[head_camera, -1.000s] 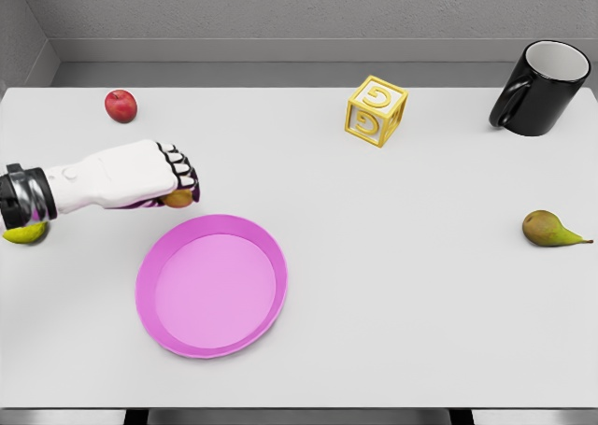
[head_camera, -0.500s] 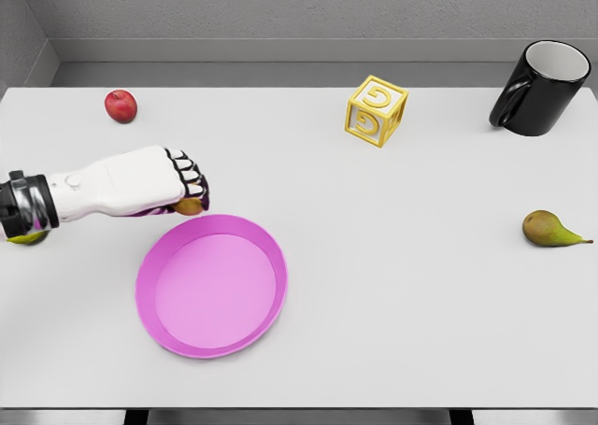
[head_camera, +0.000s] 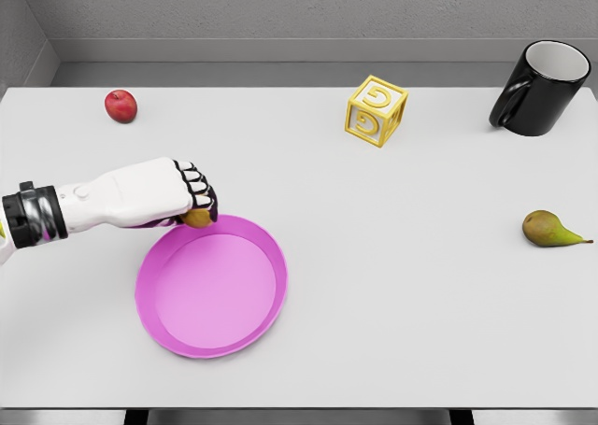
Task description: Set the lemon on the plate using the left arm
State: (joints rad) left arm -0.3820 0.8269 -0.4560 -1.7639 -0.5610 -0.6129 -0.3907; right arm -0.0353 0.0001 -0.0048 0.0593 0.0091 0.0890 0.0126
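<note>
We find the left hand (head_camera: 177, 196) at centre left with its fingers curled tight around the lemon (head_camera: 197, 219), carried just above the plate's (head_camera: 273, 257) upper-left rim, evidently so that release drops it inside the dish.

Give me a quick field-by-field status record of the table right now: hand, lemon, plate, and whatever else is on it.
left hand: curled around the lemon, at the plate's upper-left rim
lemon: mostly hidden under the fingers, only a yellow sliver shows, not yet released
plate: pink, nothing lying in it, front left of the table
right hand: not in view
apple: red, far left
block: yellow letter cube, far centre
mug: black, upright, far right
pear: right edge, lying on its side
</note>
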